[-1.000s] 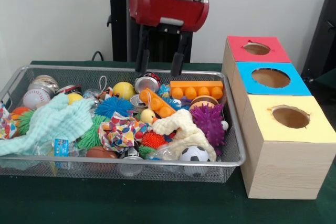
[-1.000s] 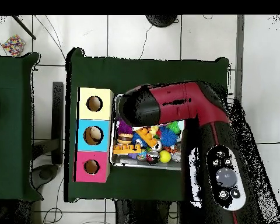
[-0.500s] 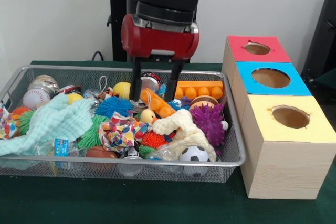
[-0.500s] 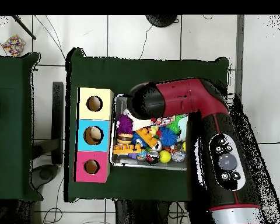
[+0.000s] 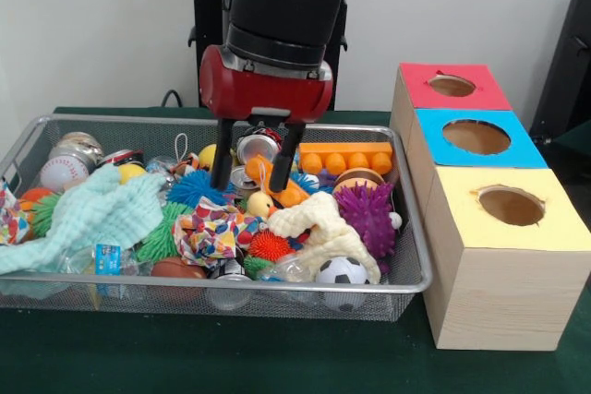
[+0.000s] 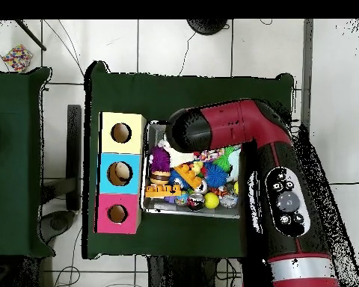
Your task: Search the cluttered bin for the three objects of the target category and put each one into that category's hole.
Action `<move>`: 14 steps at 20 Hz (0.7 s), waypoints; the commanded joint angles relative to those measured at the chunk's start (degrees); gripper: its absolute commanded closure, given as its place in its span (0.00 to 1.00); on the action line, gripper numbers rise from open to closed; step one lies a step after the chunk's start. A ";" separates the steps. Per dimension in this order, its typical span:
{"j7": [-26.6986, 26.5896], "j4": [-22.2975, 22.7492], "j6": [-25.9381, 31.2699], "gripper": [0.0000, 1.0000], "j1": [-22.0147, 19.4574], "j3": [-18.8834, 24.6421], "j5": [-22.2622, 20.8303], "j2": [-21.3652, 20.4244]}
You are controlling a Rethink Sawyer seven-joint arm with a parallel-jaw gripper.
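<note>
Front view: open claw point(image 5: 250, 173) straddles small can point(image 5: 242, 180) in bin point(image 5: 406, 269).

Front view close, overhead far, both show bin point(image 5: 411, 256) point(image 6: 154, 134)

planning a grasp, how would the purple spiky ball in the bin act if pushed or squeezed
The purple spiky ball looks soft, so it would probably give under a squeeze. Round, it may roll, though the spikes and neighbouring cream cloth should slow it.
</note>
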 commanded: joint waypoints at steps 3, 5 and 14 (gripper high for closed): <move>-21.29 -1.68 11.38 0.00 -0.56 3.68 -3.94 3.23; -21.18 -1.35 11.61 0.00 -0.71 3.85 -3.72 3.13; -21.60 -1.66 13.70 0.00 0.15 3.56 -4.90 2.44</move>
